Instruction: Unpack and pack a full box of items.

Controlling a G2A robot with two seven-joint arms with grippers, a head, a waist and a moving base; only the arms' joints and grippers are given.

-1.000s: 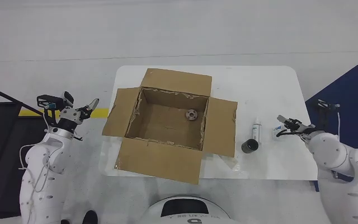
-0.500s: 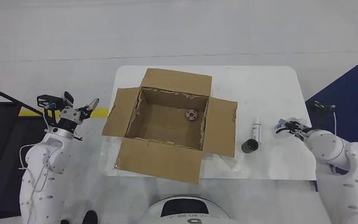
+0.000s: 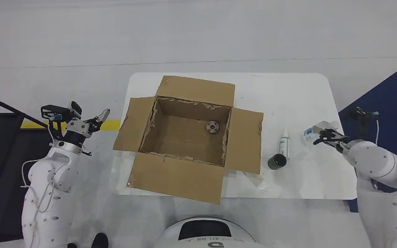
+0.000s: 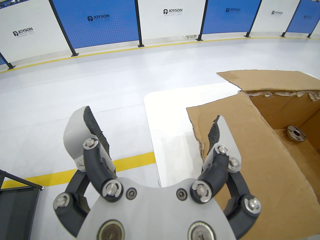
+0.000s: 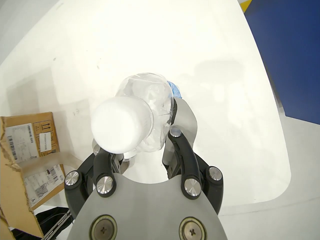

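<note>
Off the left edge of the table the left gripper hangs wide open and empty. In the middle, the open box holds 1 metal ring. Just right of it sit a small white bottle and a dark cup. Farther right, the right gripper clamps a clear bottle, cap toward its wrist and base toward the table. The box lies to its left, well apart.

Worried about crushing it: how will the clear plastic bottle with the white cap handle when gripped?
The clear plastic bottle with the white cap looks thin-walled and crinkled, so it probably dents under the fingers of the right gripper. No liquid shows, so likely light. Round, it may roll if laid down.
</note>
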